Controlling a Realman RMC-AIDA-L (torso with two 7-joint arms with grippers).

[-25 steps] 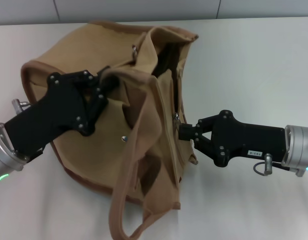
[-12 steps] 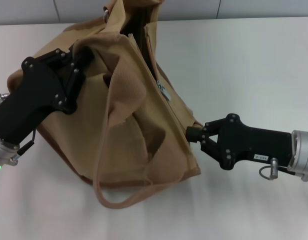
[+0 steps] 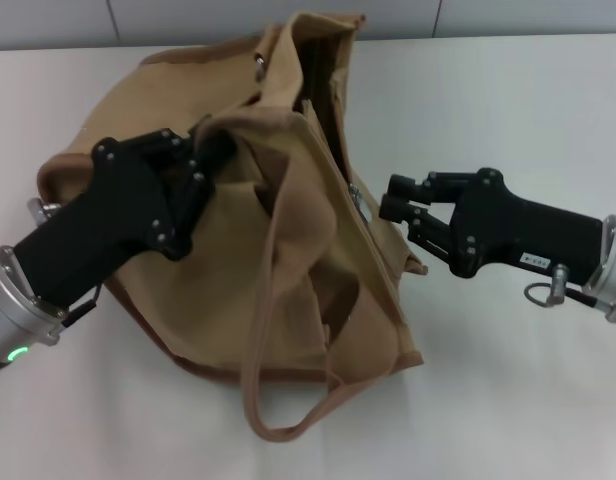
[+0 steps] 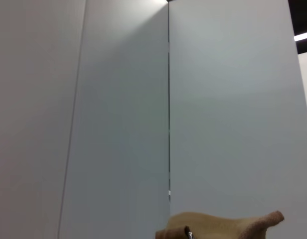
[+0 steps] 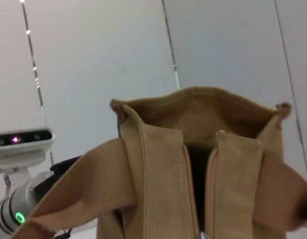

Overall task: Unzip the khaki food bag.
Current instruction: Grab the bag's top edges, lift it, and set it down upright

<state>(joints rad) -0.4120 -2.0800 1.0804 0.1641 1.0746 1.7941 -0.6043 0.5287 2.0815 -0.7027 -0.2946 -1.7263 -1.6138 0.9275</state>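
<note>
From the head view, the khaki food bag (image 3: 288,230) sits slumped on the white counter (image 3: 508,110), left of centre and reaching to the far edge, with its top mouth facing right toward the right gripper. The zipper is drawn open along the top: a dark slit runs down the middle of the bag, and only shadow shows inside, so its contents cannot be made out. One webbing handle (image 3: 278,400) droops off the near side in a loop onto the counter. The left gripper (image 3: 203,160) is at the bag's left upper edge, its jaws closed on a webbing handle there. The right gripper (image 3: 393,200) is just beside the bag's right side, near a small metal piece (image 3: 354,197) on the seam; its jaws stand slightly apart and hold nothing.

In the left wrist view, grey wall panels (image 4: 118,109) fill nearly everything, and only a tan corner of the bag (image 4: 223,224) shows at one edge.

In the right wrist view, the bag (image 5: 163,164) stands close, its open top showing a tan inner lining and a dark gap between the two zipper edges. A handle strap (image 5: 78,184) crosses in front, and the left arm (image 5: 24,199) shows beyond it.
</note>
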